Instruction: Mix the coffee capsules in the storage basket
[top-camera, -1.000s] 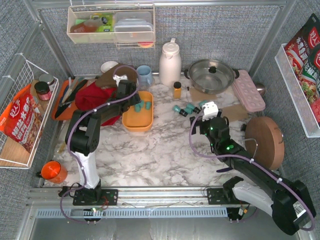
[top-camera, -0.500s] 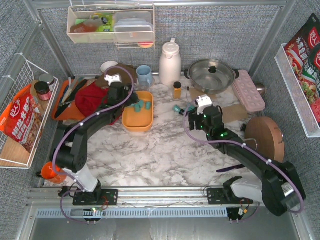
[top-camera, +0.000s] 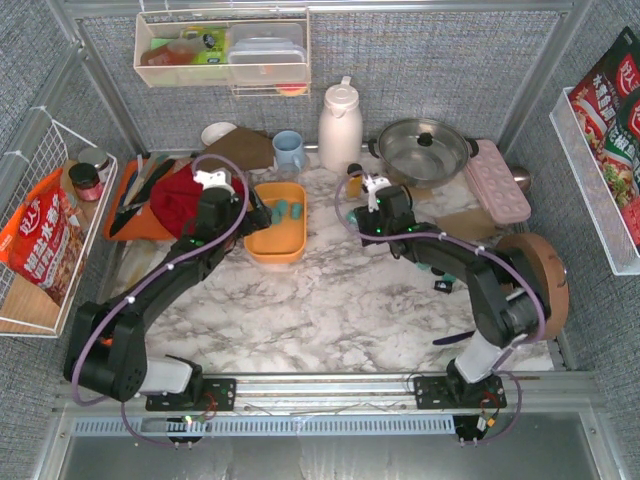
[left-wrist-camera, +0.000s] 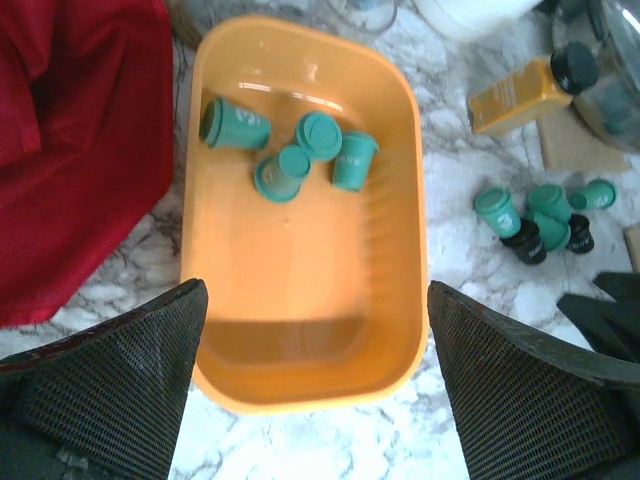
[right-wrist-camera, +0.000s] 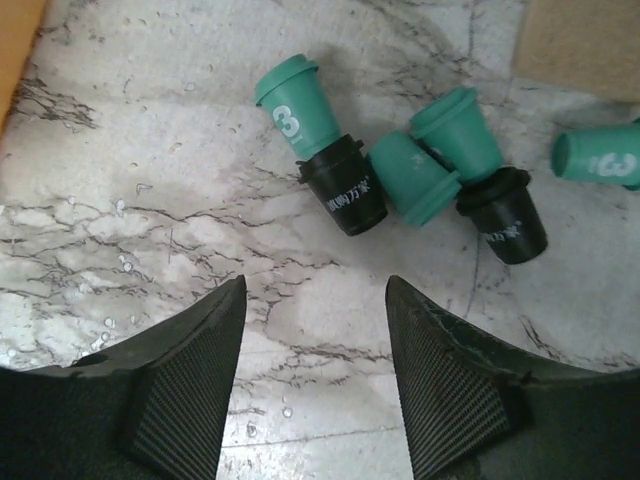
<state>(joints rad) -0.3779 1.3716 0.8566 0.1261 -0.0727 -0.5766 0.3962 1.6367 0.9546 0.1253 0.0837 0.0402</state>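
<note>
Hovering released and empty, left pincer (left-wrist-camera: 315, 300) over storage basket (left-wrist-camera: 420, 200) holding four teal coffee capsules (left-wrist-camera: 295, 165); right pincer (right-wrist-camera: 315, 300), half-spread and empty, near loose teal and black capsules (right-wrist-camera: 345, 195) on table (right-wrist-camera: 150, 150), so probably under half done.

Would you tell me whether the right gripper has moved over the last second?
Yes: the right gripper has moved left and farther back, toward the white jug.
</note>
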